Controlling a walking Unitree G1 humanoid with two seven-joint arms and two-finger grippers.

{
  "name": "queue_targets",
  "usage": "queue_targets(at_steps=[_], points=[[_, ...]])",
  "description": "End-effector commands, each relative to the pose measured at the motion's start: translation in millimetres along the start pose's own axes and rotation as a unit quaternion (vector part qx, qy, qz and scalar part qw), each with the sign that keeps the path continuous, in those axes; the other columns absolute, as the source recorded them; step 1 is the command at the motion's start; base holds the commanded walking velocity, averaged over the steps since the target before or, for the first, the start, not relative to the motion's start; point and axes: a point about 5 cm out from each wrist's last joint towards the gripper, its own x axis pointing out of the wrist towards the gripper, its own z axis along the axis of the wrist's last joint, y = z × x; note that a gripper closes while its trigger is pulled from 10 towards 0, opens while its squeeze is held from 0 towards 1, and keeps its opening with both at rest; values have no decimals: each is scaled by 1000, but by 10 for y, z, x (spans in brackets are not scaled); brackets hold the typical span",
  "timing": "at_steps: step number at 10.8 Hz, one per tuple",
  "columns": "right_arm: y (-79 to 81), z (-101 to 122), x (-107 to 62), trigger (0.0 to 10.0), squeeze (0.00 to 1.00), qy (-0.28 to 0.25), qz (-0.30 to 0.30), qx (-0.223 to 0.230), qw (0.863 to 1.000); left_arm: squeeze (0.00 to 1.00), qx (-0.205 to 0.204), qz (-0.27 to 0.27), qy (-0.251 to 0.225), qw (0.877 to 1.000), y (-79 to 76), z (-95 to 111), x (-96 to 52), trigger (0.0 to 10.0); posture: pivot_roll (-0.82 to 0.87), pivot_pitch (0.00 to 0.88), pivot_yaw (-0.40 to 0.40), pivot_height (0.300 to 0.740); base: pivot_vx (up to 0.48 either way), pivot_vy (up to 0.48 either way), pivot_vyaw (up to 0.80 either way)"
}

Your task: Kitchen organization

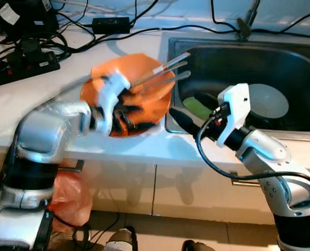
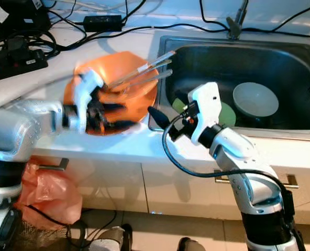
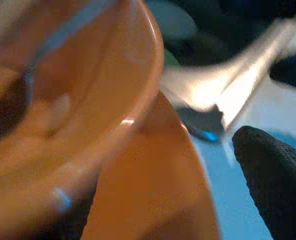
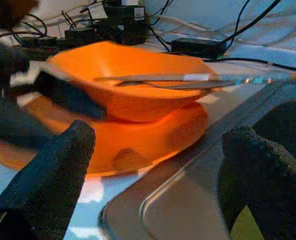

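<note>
Orange bowl (image 1: pixel 139 89) w/ 3 metal utensils (image 1: pixel 163 73) sits on orange plate (image 4: pixel 138 145), white surface (image 1: pixel 19 99), left of sink (image 1: pixel 301 63). Left tool (image 1: pixel 124 116) clenched on bowl's near rim. Right tool (image 4: pixel 158 170) released, near sink's left edge.

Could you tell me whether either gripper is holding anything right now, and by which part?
The left gripper grips the orange bowl by its near rim. The right gripper is open, holding nothing.
</note>
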Motion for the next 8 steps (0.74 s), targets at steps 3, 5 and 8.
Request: queue_targets(at_steps=[3, 5, 8], points=[[-27, 7, 27, 10000, 0, -2, 6, -9, 1000, 0, 36, -18, -21, 999, -121, 234, -149, 10000, 101, 93, -3, 740, 0, 0, 0], [-69, 18, 58, 10000, 0, -3, 6, -13, 1000, 0, 24, -56, -42, 997, -223, 369, -243, 10000, 107, 85, -14, 740, 0, 0, 0], [-92, 36, 78, 10000, 0, -7, 9, -18, 1000, 0, 6, -45, -34, 998, -236, 239, -286, 10000, 112, 76, -21, 740, 0, 0, 0]])
